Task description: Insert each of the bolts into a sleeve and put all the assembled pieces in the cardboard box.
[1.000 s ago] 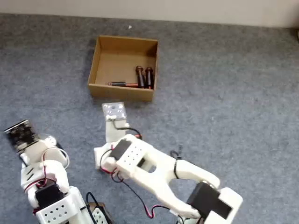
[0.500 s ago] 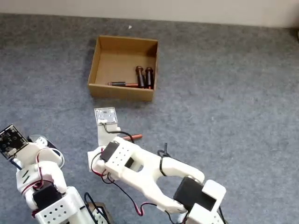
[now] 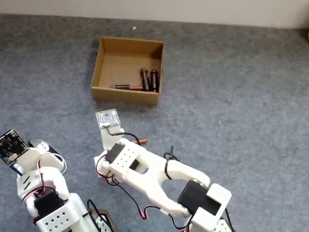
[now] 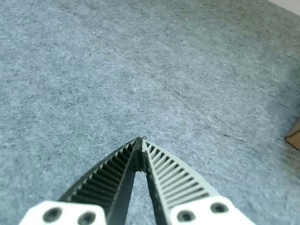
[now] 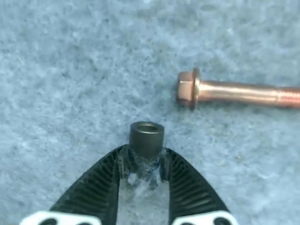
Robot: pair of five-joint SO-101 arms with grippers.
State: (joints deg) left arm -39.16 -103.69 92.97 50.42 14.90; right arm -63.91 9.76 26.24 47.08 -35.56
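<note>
Sleeve, short and dark, was pinched between the tips of the right tool, its open bore showing in the right wrist view and its far end sticking out past the fingertips, low over the grey counter. At the near left of the counter, the left tool was pressed together, its ribbed fingers meeting at the tips with nothing between them, above bare grey surface. Just beyond the held sleeve, apart from it, a copper bolt lay flat on the counter, its flanged head nearest the sleeve. Farther out stood the open cardboard box. Inside it, three copper-and-dark pieces lay on the floor: two side by side against the right wall and one along the near wall.
</note>
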